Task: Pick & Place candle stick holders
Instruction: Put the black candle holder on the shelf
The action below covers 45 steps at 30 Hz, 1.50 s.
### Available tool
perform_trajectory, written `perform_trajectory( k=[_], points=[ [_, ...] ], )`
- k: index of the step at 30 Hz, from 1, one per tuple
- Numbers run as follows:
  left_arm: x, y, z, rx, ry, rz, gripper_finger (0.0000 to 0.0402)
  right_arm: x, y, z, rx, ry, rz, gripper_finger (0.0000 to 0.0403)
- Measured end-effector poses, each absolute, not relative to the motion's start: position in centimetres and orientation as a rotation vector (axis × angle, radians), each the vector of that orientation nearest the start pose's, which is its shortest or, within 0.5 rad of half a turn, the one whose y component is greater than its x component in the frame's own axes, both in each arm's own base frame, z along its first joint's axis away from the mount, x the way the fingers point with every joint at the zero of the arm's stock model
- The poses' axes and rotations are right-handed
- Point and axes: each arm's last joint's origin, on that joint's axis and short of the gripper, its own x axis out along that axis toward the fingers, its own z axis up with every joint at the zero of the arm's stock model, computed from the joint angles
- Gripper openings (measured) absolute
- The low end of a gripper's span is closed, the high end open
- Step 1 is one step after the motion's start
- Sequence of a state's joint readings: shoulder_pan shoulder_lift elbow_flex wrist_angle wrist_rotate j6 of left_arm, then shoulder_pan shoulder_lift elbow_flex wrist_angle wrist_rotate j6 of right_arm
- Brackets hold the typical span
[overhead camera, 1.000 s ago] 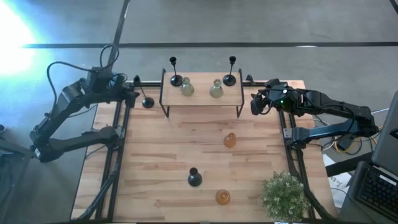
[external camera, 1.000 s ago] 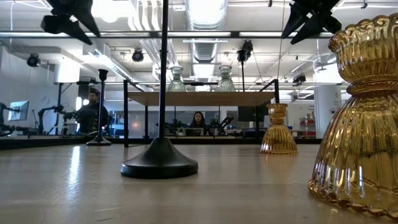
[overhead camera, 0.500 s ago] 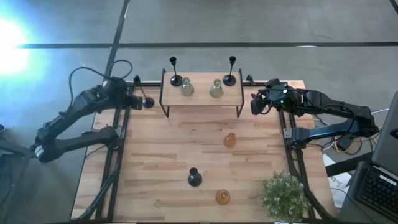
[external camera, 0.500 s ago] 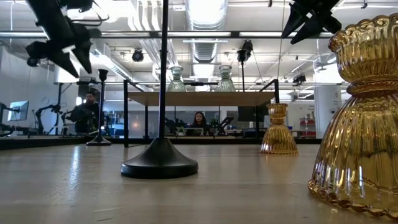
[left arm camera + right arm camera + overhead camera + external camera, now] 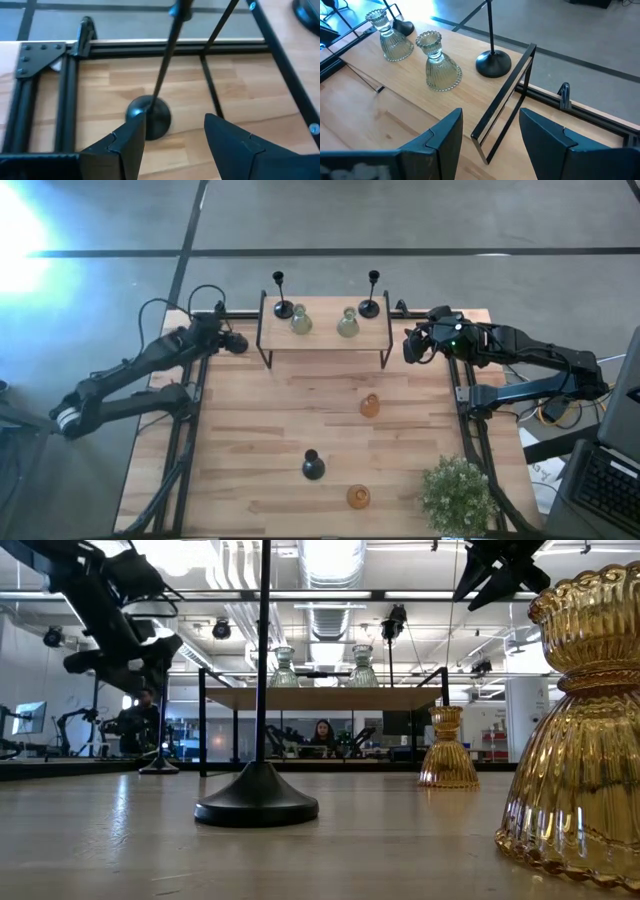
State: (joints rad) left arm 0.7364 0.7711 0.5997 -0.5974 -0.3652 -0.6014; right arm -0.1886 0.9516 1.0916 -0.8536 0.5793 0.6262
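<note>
The left gripper [image 5: 172, 132], fingers wide, has swung in from nine o'clock over the black holder [image 5: 149, 116] beside the shelf [image 5: 325, 331], likely set to grasp. The right gripper [image 5: 487, 137], also wide, waits at three o'clock.

Counter [image 5: 250, 430]: light wood butcher-block planks, black metal rails along left and right edges. Grey floor around it, one dark line crossing beyond the far edge.

Shelf [image 5: 325, 335] – small raised wooden board on thin black wire legs, standing at the far middle of the counter; its frame also shows in the low view [image 5: 320, 698].

Potted plant [image 5: 457, 492]: green, bushy, at the near right corner of the counter.

Low view, room behind: ceiling ducts and lights, desks, monitors. Two people – one standing at left [image 5: 145, 720], one seated behind the shelf [image 5: 322, 735].
</note>
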Motion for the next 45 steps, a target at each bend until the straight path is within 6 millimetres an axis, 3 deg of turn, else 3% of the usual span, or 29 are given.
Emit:
perform_trajectory(
  k=[15,35,39,45],
  points=[
    [12.0,12.7,22.4,-0.536,0.324,1.280,0.0207,16.4,-4.9,35.2,0.407,0.454,-0.951,0.0189],
    [12.6,13.9,21.5,-0.431,0.360,1.389,0.0204,16.4,-4.8,35.2,0.385,0.467,-0.943,0.0189],
    [12.5,13.9,21.5,-0.424,0.355,1.405,0.0169,16.4,-4.8,35.2,0.385,0.467,-0.943,0.0189],
    [12.7,14.2,22.0,-0.340,0.351,1.380,0.0038,16.4,-4.9,35.2,0.384,0.467,-0.945,0.0189]
  ],
)
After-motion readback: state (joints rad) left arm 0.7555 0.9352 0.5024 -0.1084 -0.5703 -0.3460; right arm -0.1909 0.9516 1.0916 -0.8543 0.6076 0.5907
